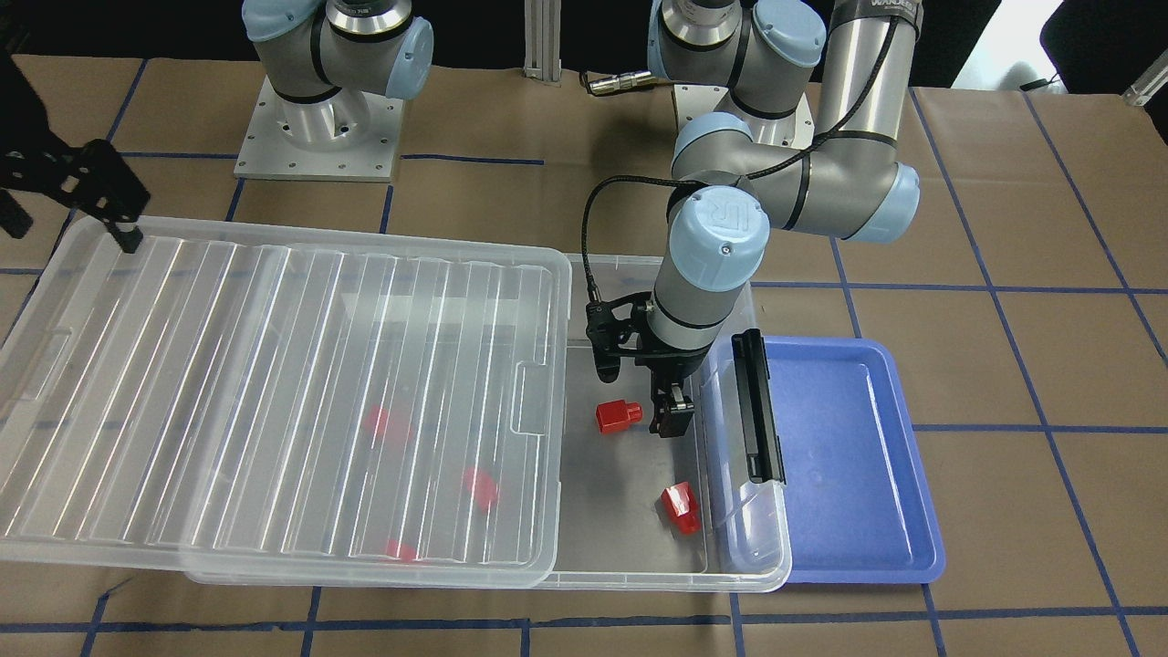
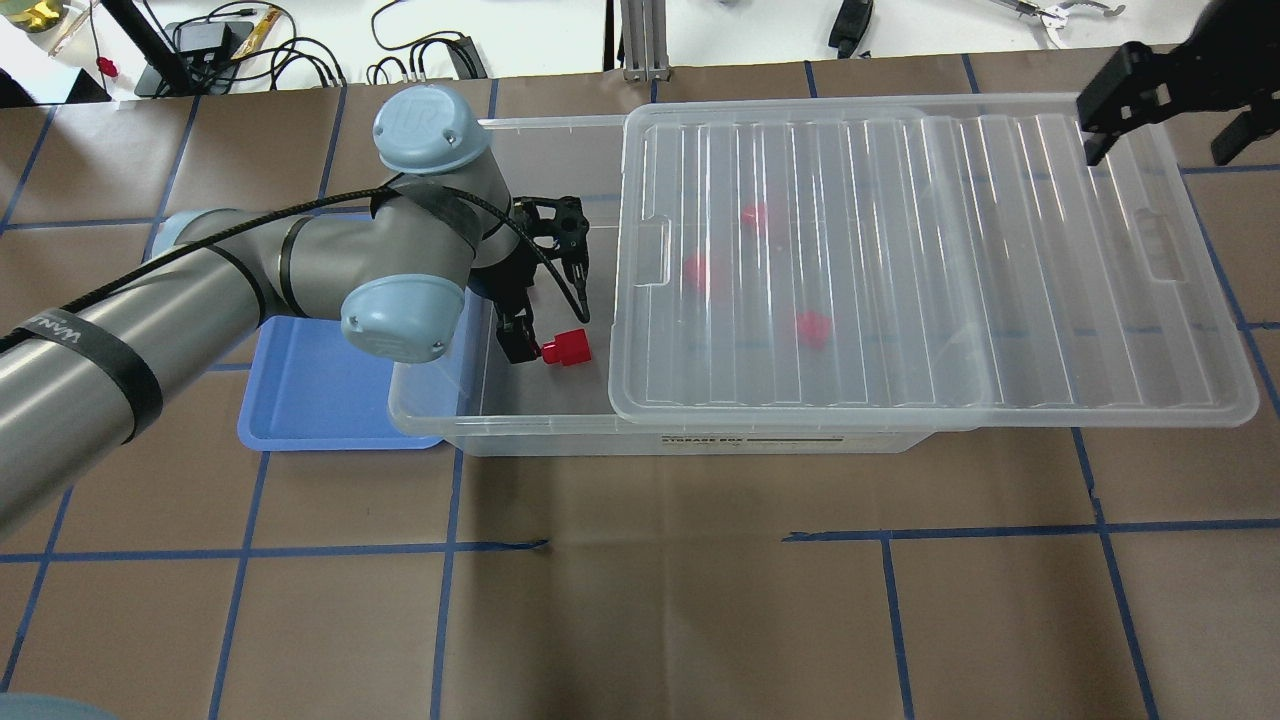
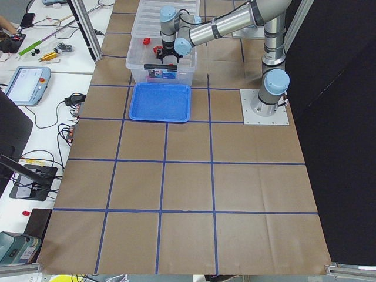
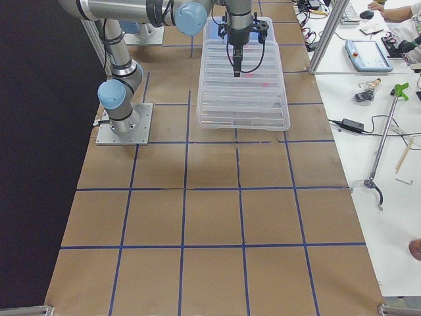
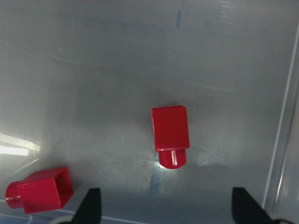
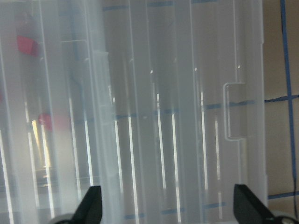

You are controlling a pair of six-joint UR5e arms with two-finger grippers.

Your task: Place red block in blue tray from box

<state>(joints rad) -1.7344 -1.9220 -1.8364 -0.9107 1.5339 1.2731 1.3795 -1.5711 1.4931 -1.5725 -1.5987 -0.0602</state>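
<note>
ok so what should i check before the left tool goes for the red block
1. left tool open: ok, its fingertips stand wide apart in the wrist view.
2. red block reachable: ok, it lies in the uncovered end of the box; the lid sits off to the side.
3. block between the fingers: not ok, the tool is beside it, at its stub end.
4. other red piece out of the way: ok, it lies apart from the block.
5. blue tray free: ok, its visible part holds nothing.
6. tool height over the box floor: cannot tell.
</note>
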